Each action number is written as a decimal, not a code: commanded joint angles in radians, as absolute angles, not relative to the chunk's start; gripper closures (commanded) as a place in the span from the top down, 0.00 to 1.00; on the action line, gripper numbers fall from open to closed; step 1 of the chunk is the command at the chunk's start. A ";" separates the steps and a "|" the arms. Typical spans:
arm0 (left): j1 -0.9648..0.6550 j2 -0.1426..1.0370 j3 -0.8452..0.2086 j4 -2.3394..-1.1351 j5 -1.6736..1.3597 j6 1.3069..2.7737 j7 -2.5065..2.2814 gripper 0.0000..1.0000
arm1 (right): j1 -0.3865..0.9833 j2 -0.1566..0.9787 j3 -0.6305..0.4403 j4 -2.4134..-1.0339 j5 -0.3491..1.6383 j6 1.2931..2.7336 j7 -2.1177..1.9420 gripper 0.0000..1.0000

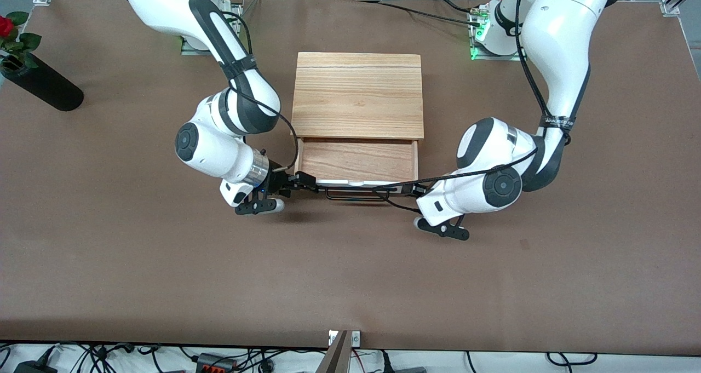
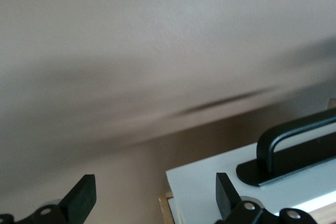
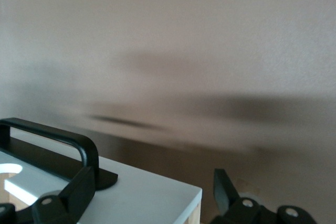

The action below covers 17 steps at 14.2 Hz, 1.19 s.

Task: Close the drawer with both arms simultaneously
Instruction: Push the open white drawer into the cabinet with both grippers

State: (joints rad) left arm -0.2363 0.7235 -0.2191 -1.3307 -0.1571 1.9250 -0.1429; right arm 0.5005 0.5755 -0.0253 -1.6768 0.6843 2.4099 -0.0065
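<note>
The oak-coloured cabinet (image 1: 358,91) stands mid-table with its drawer (image 1: 357,158) pulled out toward the front camera. The drawer's white front panel (image 1: 350,182) carries a black wire handle (image 1: 356,196). My right gripper (image 1: 302,182) is open at the panel's corner toward the right arm's end; in the right wrist view the gripper (image 3: 152,192) straddles the panel corner (image 3: 142,195) beside the handle (image 3: 58,136). My left gripper (image 1: 418,189) is open at the opposite corner; in the left wrist view the gripper (image 2: 155,199) straddles the panel (image 2: 205,184) beside the handle (image 2: 294,139).
A black vase with a red rose (image 1: 41,82) lies near the table edge at the right arm's end. Brown table surface (image 1: 350,274) stretches between the drawer and the front camera. A metal bracket (image 1: 340,351) sits at the table's front edge.
</note>
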 commanded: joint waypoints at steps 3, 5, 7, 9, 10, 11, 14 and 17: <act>-0.227 0.709 -0.238 -1.347 -0.175 1.835 -0.129 1.00 | 0.526 0.575 -0.031 -1.704 0.704 2.404 -0.011 1.00; -0.216 0.700 -0.261 -1.359 -0.175 1.810 -0.126 1.00 | 0.535 0.572 -0.031 -1.712 0.704 2.373 -0.009 1.00; -0.215 0.674 -0.265 -1.406 -0.175 1.810 -0.104 1.00 | 0.535 0.571 -0.031 -1.712 0.704 2.323 -0.008 1.00; -0.215 0.651 -0.267 -1.445 -0.176 1.810 -0.100 1.00 | 0.532 0.568 -0.032 -1.713 0.704 2.271 -0.008 1.00; -0.215 0.643 -0.271 -1.451 -0.178 1.810 -0.100 1.00 | 0.531 0.568 -0.034 -1.713 0.703 2.240 -0.009 1.00; -0.213 0.640 -0.288 -1.454 -0.178 1.809 -0.101 1.00 | 0.528 0.568 -0.035 -1.713 0.703 2.217 -0.011 1.00; -0.195 0.638 -0.317 -1.454 -0.178 1.787 -0.103 1.00 | 0.523 0.561 -0.041 -1.713 0.703 2.152 -0.011 1.00; -0.183 0.638 -0.337 -1.460 -0.178 1.743 -0.100 1.00 | 0.514 0.560 -0.043 -1.713 0.701 2.067 -0.011 1.00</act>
